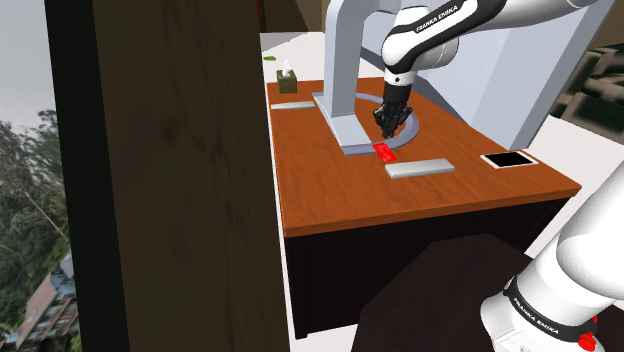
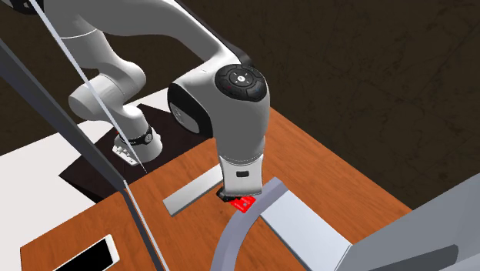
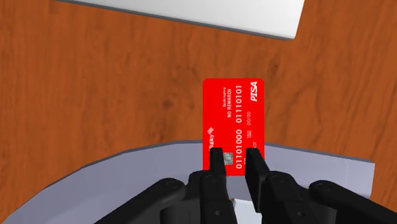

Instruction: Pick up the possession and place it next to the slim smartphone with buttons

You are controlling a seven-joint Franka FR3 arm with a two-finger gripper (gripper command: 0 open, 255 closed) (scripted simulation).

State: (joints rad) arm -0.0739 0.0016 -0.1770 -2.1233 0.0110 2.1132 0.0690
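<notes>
Black two-finger end effector (image 3: pixel 235 165) points down with its tips a narrow gap apart, set over the near end of a flat red bank card printed with white digits (image 3: pixel 233 121). They are not clasped on it, since red shows between them. The card lies directly under the tips, partly on the reddish-brown wooden worktop (image 3: pixel 95 83) and partly on a curved pale grey rim (image 3: pixel 127 165). Its long axis runs straight away from the fingers, so their closing line crosses the short width. That width looks broader than the present gap, so a grasp probably needs a wider spread or the edge raised by the rim. In the shoulder view the card (image 1: pixel 384 151) sits at the frame's centre. A white-framed, black-screened phone (image 1: pixel 508 159), probably the target, lies to its right at the worktop's edge, with a flat grey slab (image 1: pixel 420 168) between them.
</notes>
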